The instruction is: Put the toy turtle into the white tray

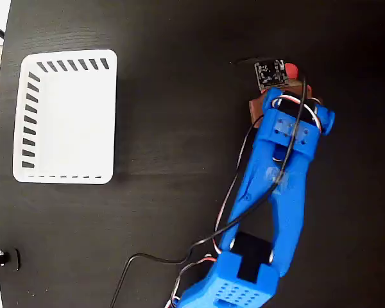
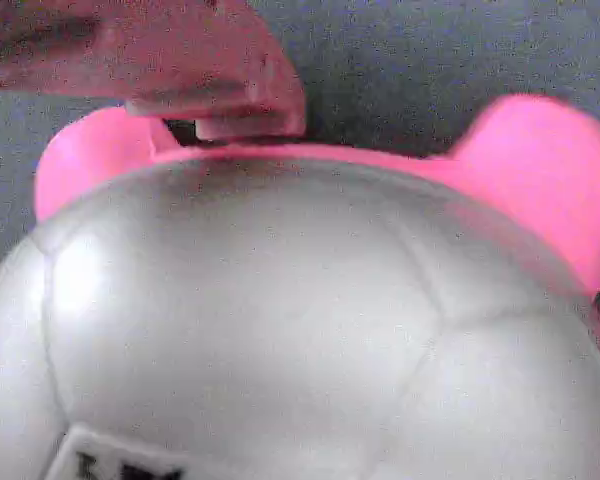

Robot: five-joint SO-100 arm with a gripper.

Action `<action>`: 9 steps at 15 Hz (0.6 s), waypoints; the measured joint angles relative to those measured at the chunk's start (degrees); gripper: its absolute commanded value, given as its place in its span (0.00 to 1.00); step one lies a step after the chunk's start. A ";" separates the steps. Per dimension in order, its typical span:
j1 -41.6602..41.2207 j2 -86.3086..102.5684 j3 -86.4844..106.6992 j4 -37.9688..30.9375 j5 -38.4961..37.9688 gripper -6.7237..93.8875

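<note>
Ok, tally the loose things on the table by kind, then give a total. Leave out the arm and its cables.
Turtle: 1, mostly hidden under the gripper in the fixed view
Tray: 1, white, nothing in it
Total: 2

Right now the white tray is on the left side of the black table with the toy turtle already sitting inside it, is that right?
Not quite. The white tray is on the left of the black table, but the fixed view shows it empty. The toy turtle is across the table, under the gripper.
</note>
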State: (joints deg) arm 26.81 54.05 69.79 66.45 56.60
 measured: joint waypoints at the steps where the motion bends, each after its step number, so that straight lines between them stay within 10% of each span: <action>1: 0.09 0.00 0.00 0.00 0.18 0.54; 9: 1.05 0.00 -0.62 -0.97 0.18 0.08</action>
State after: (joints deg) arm 27.86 54.05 69.17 65.48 56.78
